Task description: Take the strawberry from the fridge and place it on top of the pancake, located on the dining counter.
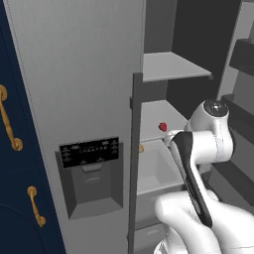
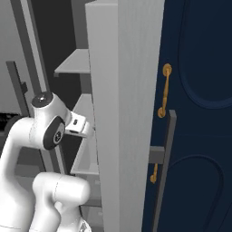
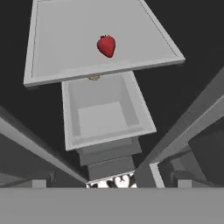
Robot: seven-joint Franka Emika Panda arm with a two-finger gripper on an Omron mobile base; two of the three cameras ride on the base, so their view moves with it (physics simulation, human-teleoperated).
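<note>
Strawberry [image 3: 106,45]: one, bright red, lying alone on a grey shelf [image 3: 65,39] inside the open fridge [image 1: 84,74], toward the shelf's front half; also seen as a small red spot in the left base view [image 1: 162,127]. It sits well apart from the gripper, ahead of the hand camera, nothing touching it. Gripper: fingertips visible at the bottom of the hand view, wide apart; open. Drawer [image 3: 105,116]: one, open-topped, grey, directly below the strawberry's shelf. Tan-orange lump [image 3: 93,78]: one, just under the front edge of that shelf, at the drawer's back rim. Upper shelf [image 1: 173,66]: one, above the strawberry's shelf. Dispenser recess [image 1: 92,173]: one, on the closed fridge door, left of the strawberry.
</note>
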